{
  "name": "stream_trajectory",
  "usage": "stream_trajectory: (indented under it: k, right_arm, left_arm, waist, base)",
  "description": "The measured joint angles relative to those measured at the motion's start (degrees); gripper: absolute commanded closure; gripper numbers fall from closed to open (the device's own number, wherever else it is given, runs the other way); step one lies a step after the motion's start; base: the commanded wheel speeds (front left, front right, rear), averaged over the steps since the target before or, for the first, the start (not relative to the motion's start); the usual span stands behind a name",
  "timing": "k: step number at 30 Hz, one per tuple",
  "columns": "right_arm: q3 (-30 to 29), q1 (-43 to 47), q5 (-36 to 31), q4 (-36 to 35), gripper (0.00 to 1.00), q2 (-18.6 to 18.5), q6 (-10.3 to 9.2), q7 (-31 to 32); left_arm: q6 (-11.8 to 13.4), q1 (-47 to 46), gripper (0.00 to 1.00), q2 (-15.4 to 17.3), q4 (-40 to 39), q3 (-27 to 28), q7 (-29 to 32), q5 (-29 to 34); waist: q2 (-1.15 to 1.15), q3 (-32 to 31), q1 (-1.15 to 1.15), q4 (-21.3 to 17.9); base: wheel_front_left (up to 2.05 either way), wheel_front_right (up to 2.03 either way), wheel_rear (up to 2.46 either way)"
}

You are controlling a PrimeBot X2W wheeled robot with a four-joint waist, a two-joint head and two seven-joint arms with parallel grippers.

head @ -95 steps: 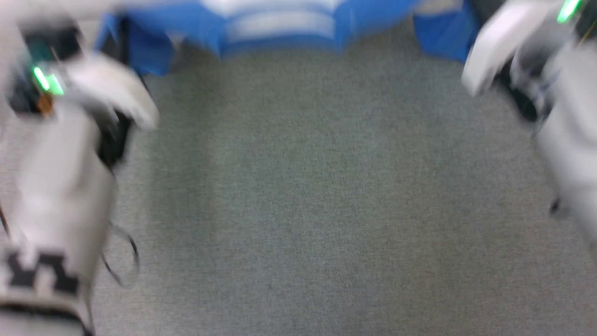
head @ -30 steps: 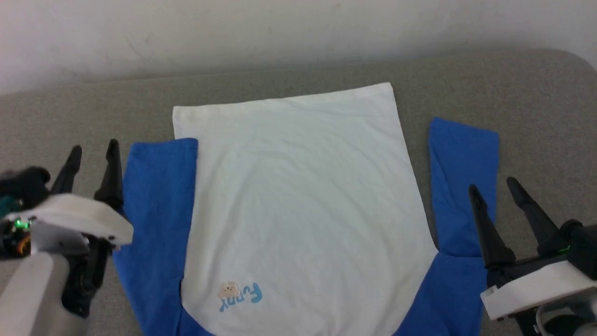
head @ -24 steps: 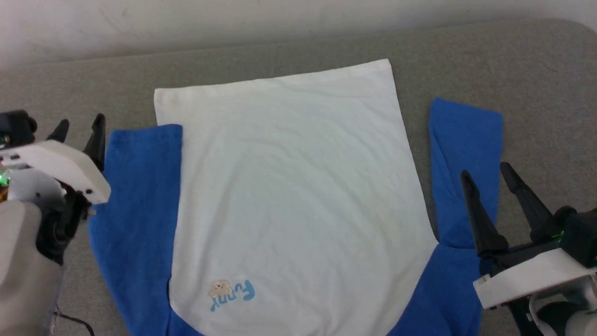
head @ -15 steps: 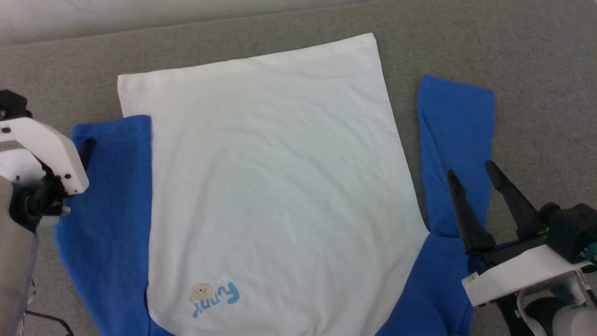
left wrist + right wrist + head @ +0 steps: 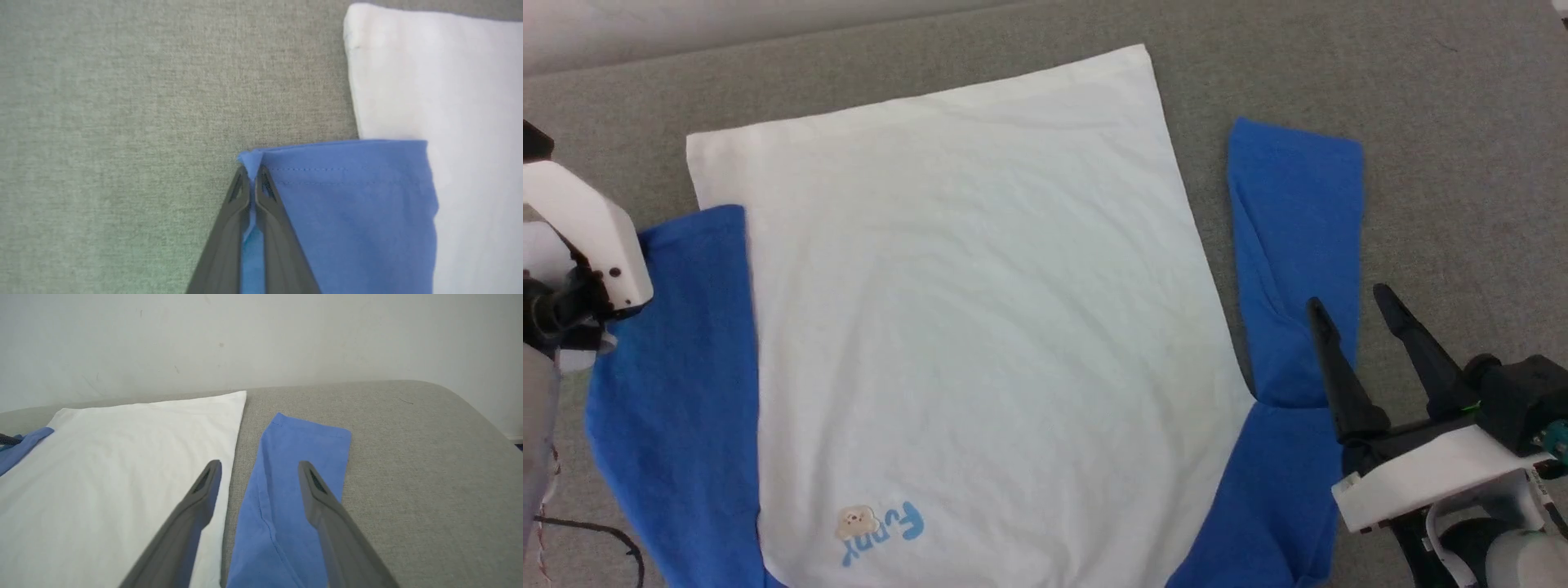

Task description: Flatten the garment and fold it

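In the head view, your garment [image 5: 964, 327] lies spread on the grey surface [image 5: 1462, 163], front up, with the chest print [image 5: 878, 527] near you and the hem far away. The white body looks almost smooth, so I judge that the flattening is nearly finished. Both blue sleeves lie beside the body. The left sleeve [image 5: 678, 367] touches it, while the right sleeve [image 5: 1298, 229] is a little apart and bent at its middle. Your right hand [image 5: 1347, 298] is above this bend with the fingers spread and holds nothing. In the left wrist view, your left hand [image 5: 253, 175] has its fingers pressed together and is pinching the outer corner of the cuff [image 5: 250, 157], which stands up a little between the tips. I think this corner was chosen so that the sleeve can be pulled straight and laid flat beside the white body. In the right wrist view, the spread fingers [image 5: 204, 486] frame the inner edge of the right sleeve, probably in preparation for the same grasp there.
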Motion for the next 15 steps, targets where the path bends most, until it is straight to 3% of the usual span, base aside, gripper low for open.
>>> stream_trajectory:
  k: [8,15]
  right_arm:
    - [-2.0,0.4,-0.5,1.2,0.00,0.3,0.01,0.2]
    - [-3.9,2.8,-0.6,1.3,0.00,0.6,0.00,1.0]
  left_arm:
    - [0.6,2.1,1.00,-0.9,-1.3,-1.2,-9.7,2.9]
    - [0.1,2.9,1.00,-0.4,-13.0,-2.3,-13.1,4.4]
  waist:
    - [0.00,-4.2,0.02,1.2]
    - [0.00,-9.9,0.00,2.6]
  base:
    - [0.00,0.00,0.00]
    - [0.00,0.00,0.00]
